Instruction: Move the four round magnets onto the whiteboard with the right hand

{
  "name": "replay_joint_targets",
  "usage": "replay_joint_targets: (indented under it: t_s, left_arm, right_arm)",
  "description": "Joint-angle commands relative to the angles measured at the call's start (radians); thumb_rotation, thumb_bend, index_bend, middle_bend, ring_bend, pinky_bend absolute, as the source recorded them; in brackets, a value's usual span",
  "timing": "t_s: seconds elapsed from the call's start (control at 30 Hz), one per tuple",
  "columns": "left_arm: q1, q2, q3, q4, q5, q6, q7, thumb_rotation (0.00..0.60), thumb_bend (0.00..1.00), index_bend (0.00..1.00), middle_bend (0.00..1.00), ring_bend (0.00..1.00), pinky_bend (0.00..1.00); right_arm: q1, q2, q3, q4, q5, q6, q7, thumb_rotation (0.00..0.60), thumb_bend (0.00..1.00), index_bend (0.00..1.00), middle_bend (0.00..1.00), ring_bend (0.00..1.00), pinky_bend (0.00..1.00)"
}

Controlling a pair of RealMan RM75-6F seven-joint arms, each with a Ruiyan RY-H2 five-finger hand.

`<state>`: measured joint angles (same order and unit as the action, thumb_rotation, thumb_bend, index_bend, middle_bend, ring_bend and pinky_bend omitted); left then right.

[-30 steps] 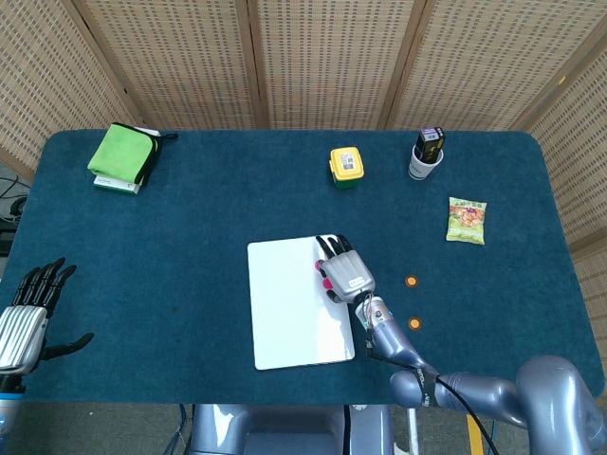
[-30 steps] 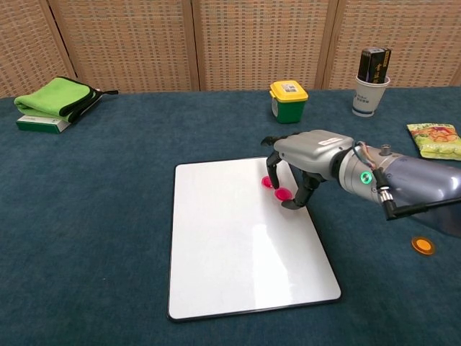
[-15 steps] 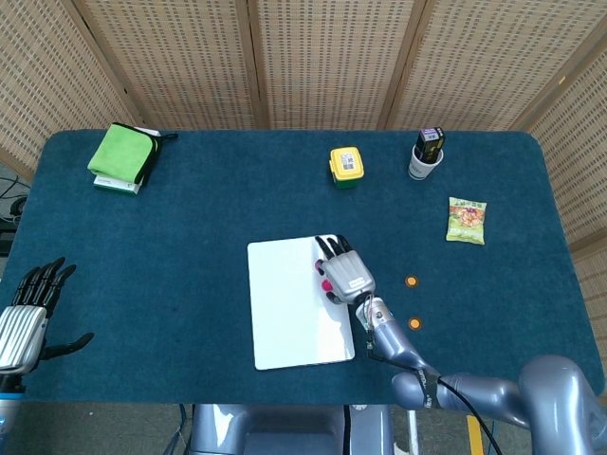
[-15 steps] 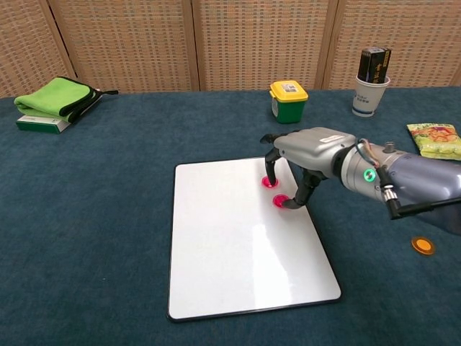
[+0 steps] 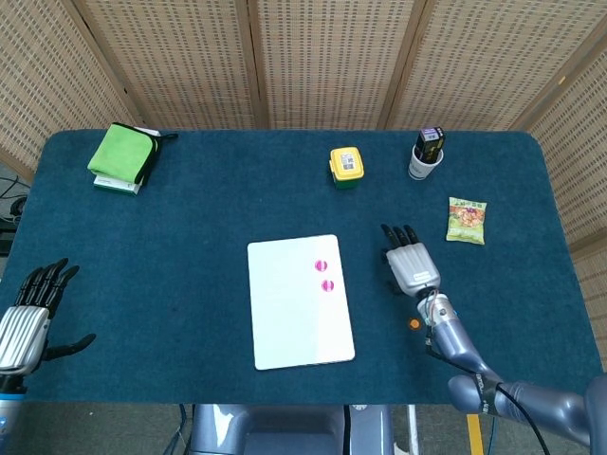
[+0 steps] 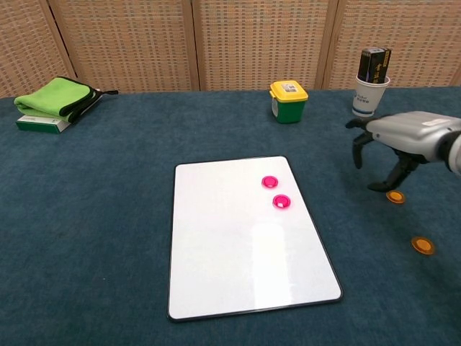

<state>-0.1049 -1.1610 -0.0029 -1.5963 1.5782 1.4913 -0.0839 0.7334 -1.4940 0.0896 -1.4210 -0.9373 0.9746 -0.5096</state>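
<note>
Reaching with open fingers, the right hand (image 6: 392, 155) hovers over one orange magnet (image 6: 395, 196). Two pink magnets (image 6: 270, 182) sit on the whiteboard (image 6: 238, 259); two orange ones wait on the worktop (image 6: 108, 216).

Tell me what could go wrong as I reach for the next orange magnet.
The right hand hovers over one orange magnet; flat on the cloth, it may slip from the fingertips. The other orange magnet lies close and could get nudged. On placing, the pink magnets near the whiteboard edge may be bumped.

glossy whiteboard (image 6: 238, 252), matt felt table (image 6: 108, 216)
</note>
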Motion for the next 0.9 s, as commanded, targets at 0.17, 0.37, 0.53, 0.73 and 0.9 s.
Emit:
replay_joint_targets:
  t_s: [0.17, 0.37, 0.53, 0.73, 0.9]
  left_arm:
    - [-0.001, -0.001, -0.001, -0.002, -0.002, -0.002, 0.002, 0.600, 0.00, 0.00, 0.00, 0.00, 0.00]
    - [-0.001, -0.001, -0.002, -0.002, -0.007, -0.002, 0.003, 0.600, 0.00, 0.00, 0.00, 0.00, 0.00]
    - [-0.001, -0.001, -0.003, -0.003, -0.009, -0.004, 0.005, 0.600, 0.00, 0.00, 0.00, 0.00, 0.00]
    - [-0.001, -0.002, -0.003, -0.004, -0.012, -0.005, 0.005, 0.600, 0.00, 0.00, 0.00, 0.00, 0.00]
    - [-0.001, -0.002, -0.003, -0.005, -0.012, -0.005, 0.006, 0.600, 0.00, 0.00, 0.00, 0.00, 0.00]
  right_arm:
    - [-0.053, -0.022, -0.028, 0.104, -0.054, -0.031, 0.119, 0.600, 0.34, 0.39, 0.00, 0.00, 0.00]
    - [-0.063, -0.047, -0.027, 0.163, -0.087, -0.054, 0.160, 0.600, 0.34, 0.39, 0.00, 0.00, 0.00]
    - [-0.069, -0.057, -0.022, 0.189, -0.096, -0.069, 0.178, 0.600, 0.34, 0.39, 0.00, 0.00, 0.00]
    - [-0.077, -0.065, -0.015, 0.224, -0.102, -0.085, 0.194, 0.600, 0.34, 0.39, 0.00, 0.00, 0.00]
    - [-0.083, -0.064, -0.008, 0.238, -0.107, -0.098, 0.205, 0.600, 0.34, 0.40, 0.00, 0.00, 0.00]
